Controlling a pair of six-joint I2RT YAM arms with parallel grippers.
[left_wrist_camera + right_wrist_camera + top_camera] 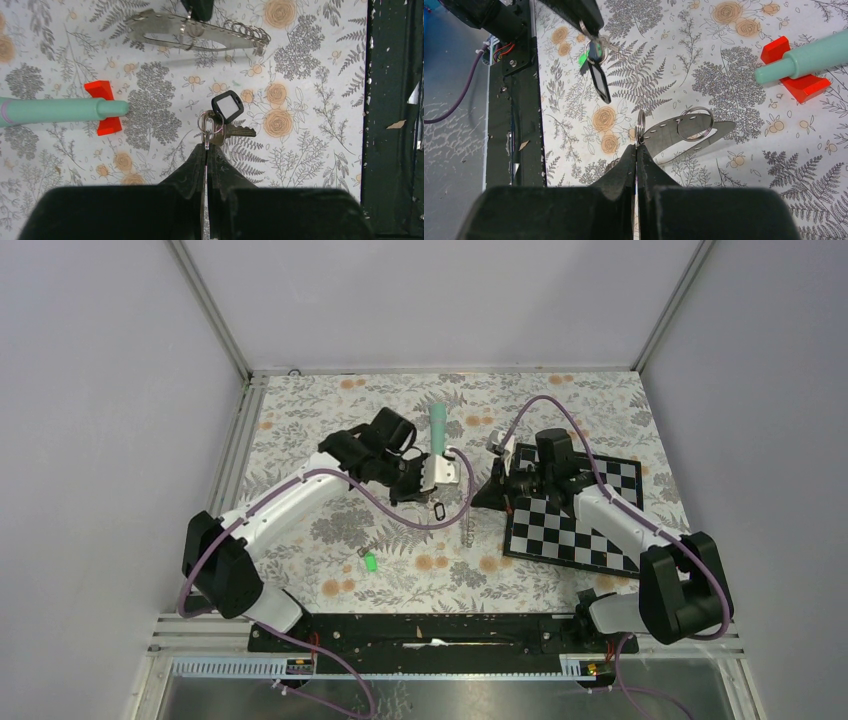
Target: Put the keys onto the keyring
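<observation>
My left gripper is shut on a small split ring that carries the darker plain key and a black tag with a white face, held above the floral table. My right gripper is shut on a wire ring at the middle of the flat grey strap keyring, which also shows in the left wrist view. The two grippers face each other, a short gap apart. The green-headed key lies alone on the table, nearer the arm bases.
A teal cone-shaped stick with a red base lies beyond the grippers. A black-and-white checkerboard lies on the right under the right arm. A dark rail runs along the near table edge.
</observation>
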